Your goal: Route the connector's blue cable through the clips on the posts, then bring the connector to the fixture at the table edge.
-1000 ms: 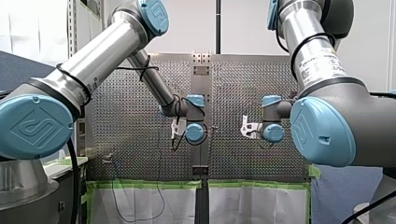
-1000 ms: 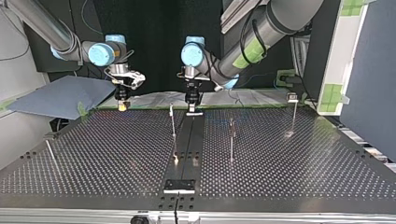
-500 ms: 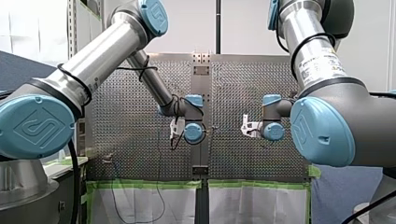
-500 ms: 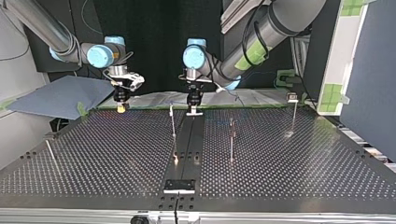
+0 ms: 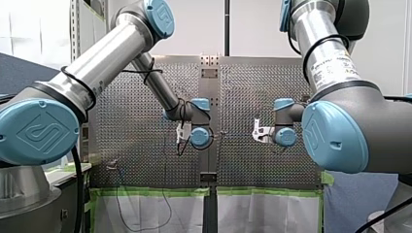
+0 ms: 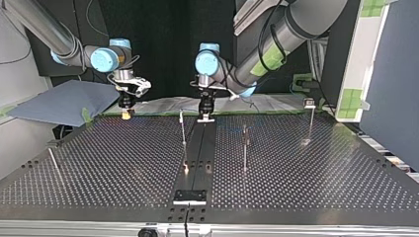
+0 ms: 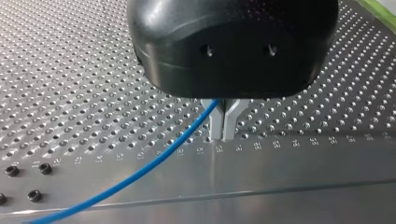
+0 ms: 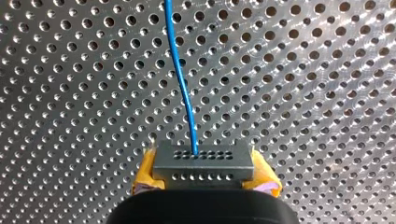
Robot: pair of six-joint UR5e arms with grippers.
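Connector (image 8: 203,161) sits clamped between the yellow pads (image 8: 145,173) of my right gripper (image 8: 203,179). Its long axis lies crosswise from pad to pad and its holed face points straight ahead, where the blue cable (image 8: 180,70) leaves it and runs directly away over the perforated table (image 8: 70,93). In the top view this gripper hangs at about 11 o'clock on the table's far edge, and my left gripper (image 6: 205,117), at 12 o'clock over the centre strip (image 6: 197,148), has its metal fingers (image 7: 232,116) pinched together on the cable.
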